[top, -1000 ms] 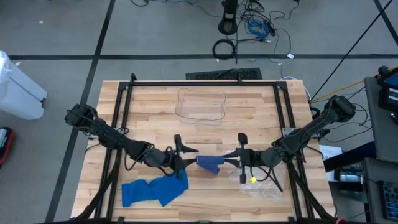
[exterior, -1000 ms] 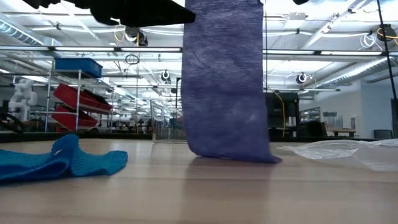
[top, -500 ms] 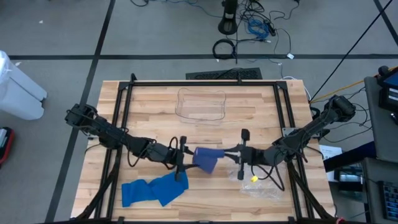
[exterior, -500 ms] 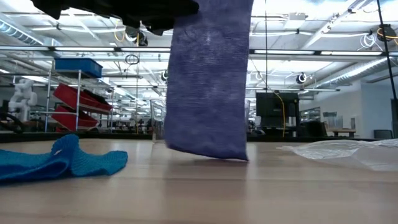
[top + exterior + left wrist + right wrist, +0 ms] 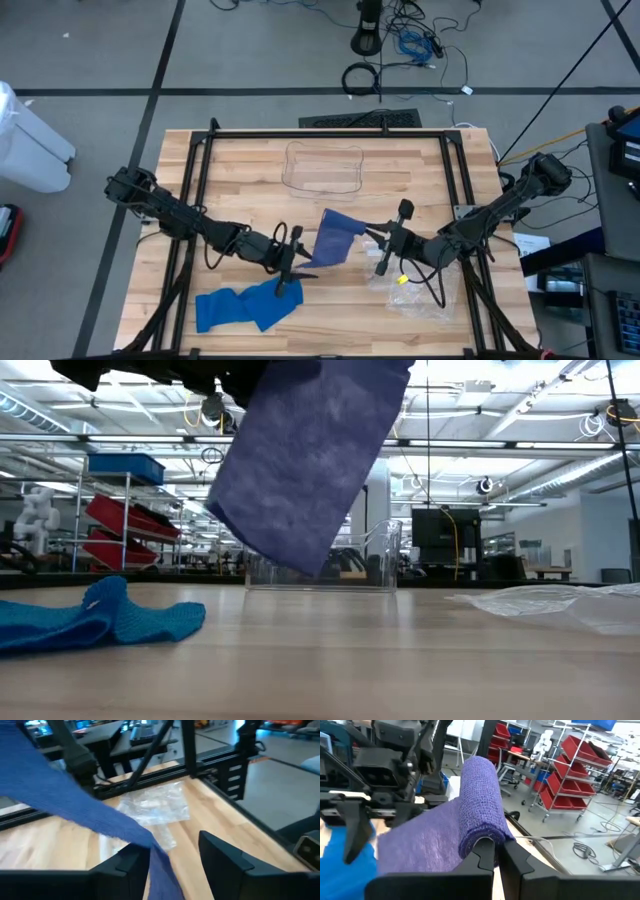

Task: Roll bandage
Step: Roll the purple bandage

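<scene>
matt woven cloth bandage [image 5: 335, 238]; pale wood-plank table [image 5: 400, 175]; clear glossy plastic tray [image 5: 323, 168] beyond the bandage; crinkled plastic wrapper [image 5: 425, 300].

The wooden surface [image 5: 250, 190] has a dark frame around it. On it lie a clear tray [image 5: 323, 167] at the far middle, a light blue cloth [image 5: 245, 306] at the near left, and a clear plastic bag [image 5: 420, 300] at the near right.

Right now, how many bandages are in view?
2. The purple bandage hangs mid-table, off the wood, pinched in the right gripper, the left gripper open around its other end. The blue bandage lies crumpled at the front left.
</scene>
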Motion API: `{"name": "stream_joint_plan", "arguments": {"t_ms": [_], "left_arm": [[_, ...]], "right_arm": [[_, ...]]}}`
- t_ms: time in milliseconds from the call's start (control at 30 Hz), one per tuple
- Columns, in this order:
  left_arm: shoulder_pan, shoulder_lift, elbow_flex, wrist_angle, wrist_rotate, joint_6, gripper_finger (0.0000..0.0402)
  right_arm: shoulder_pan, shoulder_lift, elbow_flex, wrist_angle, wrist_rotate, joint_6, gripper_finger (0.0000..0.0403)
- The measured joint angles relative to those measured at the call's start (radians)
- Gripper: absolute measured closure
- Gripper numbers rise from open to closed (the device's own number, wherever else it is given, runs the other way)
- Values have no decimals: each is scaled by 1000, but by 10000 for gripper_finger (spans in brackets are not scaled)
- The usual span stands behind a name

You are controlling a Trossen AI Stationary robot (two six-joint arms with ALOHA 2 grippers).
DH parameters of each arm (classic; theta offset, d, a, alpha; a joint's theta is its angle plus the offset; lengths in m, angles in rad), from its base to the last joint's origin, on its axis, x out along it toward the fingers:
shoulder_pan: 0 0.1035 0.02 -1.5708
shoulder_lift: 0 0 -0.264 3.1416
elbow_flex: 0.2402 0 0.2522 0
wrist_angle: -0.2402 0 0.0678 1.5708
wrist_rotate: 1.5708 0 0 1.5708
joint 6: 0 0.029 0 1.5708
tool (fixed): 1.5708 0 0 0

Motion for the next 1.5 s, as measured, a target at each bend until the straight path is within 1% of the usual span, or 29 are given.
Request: {"name": "stream_joint_plan", "arguments": {"t_ms": [67,133,200,300,333,433,600,767,933,1133,1200,1267,1333,1433,1500], "left_arm": [[-3,0,10,-1,12,0,245],[-7,0,24,-2,15,0,271],[-12,0,31,-2,16,1,308],[-14,0,39,-3,20,0,376],[-14,0,40,-3,20,0,388],[-19,0,41,-1,20,0,392],[-41,0,45,62,37,2,398],[-53,0,101,64,64,0,398],[-67,0,121,88,67,0,399],[-67,0,121,132,67,0,399],[-67,0,121,147,63,0,399],[-67,0,121,148,41,0,399],[-67,0,121,147,-9,-17,400],[-62,0,121,147,-98,-53,400],[-57,0,121,145,-130,-74,400]], "right_arm": [[3,0,0,-3,13,-1,403],[3,0,0,-6,14,0,403],[10,0,0,-6,15,0,403],[17,0,0,-6,16,0,403],[20,0,0,-6,16,0,403],[21,0,0,-18,17,0,403],[20,0,0,-117,17,27,403],[20,18,0,-137,9,37,403],[8,58,0,-137,-102,73,403],[4,116,0,-138,-132,117,403],[4,128,0,-137,-178,132,403],[4,141,0,-136,-248,148,403],[4,158,0,-136,-302,150,403],[7,182,0,-130,-339,167,403],[7,192,0,-128,-382,184,403]]}}
